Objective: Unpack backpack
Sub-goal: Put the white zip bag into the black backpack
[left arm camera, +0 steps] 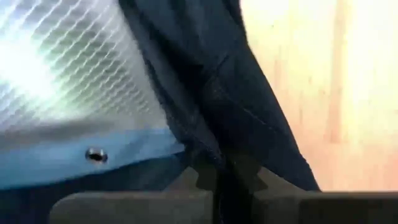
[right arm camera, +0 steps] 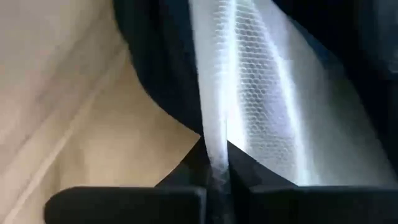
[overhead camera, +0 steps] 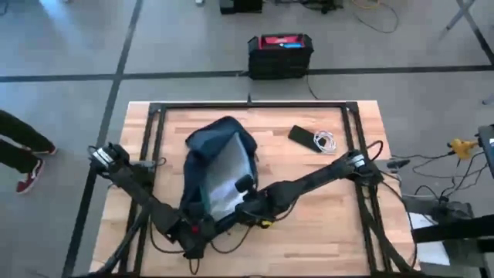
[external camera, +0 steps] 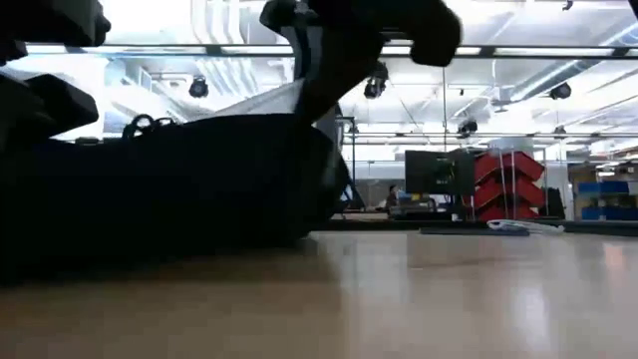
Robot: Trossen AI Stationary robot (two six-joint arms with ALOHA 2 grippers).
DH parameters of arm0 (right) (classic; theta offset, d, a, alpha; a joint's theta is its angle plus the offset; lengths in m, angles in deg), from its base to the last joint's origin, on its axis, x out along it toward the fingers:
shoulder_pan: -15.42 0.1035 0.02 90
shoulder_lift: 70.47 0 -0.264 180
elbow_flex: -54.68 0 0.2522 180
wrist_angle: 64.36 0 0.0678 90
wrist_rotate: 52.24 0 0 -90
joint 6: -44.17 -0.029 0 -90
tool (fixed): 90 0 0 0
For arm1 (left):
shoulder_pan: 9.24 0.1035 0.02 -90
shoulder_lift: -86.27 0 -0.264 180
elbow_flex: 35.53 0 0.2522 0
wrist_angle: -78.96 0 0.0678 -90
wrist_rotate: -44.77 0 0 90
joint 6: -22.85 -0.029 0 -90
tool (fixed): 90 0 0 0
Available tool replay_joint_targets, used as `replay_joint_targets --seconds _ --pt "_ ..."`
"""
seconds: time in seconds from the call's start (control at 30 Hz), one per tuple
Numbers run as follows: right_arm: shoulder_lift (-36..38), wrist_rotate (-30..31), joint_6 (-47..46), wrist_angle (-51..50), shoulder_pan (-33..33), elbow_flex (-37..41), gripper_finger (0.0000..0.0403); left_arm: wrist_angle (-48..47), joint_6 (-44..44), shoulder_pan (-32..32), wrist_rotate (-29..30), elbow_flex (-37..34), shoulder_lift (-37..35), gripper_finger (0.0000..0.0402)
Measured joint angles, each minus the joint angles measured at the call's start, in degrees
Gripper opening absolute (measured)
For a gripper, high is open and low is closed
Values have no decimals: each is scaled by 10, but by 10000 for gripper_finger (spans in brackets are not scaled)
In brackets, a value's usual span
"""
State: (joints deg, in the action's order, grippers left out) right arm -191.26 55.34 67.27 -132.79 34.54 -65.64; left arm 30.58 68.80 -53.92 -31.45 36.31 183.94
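The dark navy backpack [overhead camera: 220, 166] lies on its back in the middle of the table, its opening spread so the pale mesh lining [overhead camera: 224, 174] shows. In the low view it is a dark mound [external camera: 179, 189]. My left gripper [overhead camera: 194, 225] is at the backpack's near edge, shut on navy fabric [left arm camera: 219, 177]. My right gripper [overhead camera: 245, 191] is over the near right part of the opening, shut on the pale lining [right arm camera: 216, 163]. In the low view the right gripper [external camera: 324, 70] comes down onto the bag's top. My left gripper pinches the backpack's dark navy fabric [left arm camera: 214, 146] between its two fingers, at the bag's near edge beside the pale lining. The fabric runs off away from the fingers; one layer or several, I cannot tell. My right gripper pinches a fold of the pale mesh lining [right arm camera: 214, 140] between its two fingers, at the near right of the opening. The mesh rises from the fingers as a narrow ridge and spreads wider farther off.
A dark phone [overhead camera: 302, 137] and a coiled white cable [overhead camera: 326, 141] lie on the table's far right part. A black box with a red top [overhead camera: 279, 54] stands on the floor beyond the far edge. A person's leg and red shoe [overhead camera: 29, 179] show left of the table.
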Motion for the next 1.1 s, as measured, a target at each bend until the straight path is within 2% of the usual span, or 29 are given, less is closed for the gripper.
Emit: replay_joint_targets --seconds 0.2,0.3,0.53,0.6,0.77,0.93,1.03,1.1 --pt "0 -4 3 -17 -2 0 12 -6 6 0 -4 0 0 0" --pt "-3 -25 1 -20 -5 3 34 -11 10 -1 -12 0 0 0" --pt "-42 -28 -29 13 -26 18 81 -6 12 -3 -15 0 0 0" --pt "-57 -21 -39 35 -33 19 76 5 12 -4 -15 0 0 0" --pt "-57 -18 -46 98 -36 11 9 25 -4 -8 -13 0 0 0" --pt "-50 -28 -110 240 -36 -4 1 27 -32 -8 17 0 0 0" --pt "-59 -67 -179 354 -41 7 1 32 -46 -6 62 5 -1 0" --pt "-76 -76 -209 382 -45 10 1 33 -58 -7 94 20 -1 0"
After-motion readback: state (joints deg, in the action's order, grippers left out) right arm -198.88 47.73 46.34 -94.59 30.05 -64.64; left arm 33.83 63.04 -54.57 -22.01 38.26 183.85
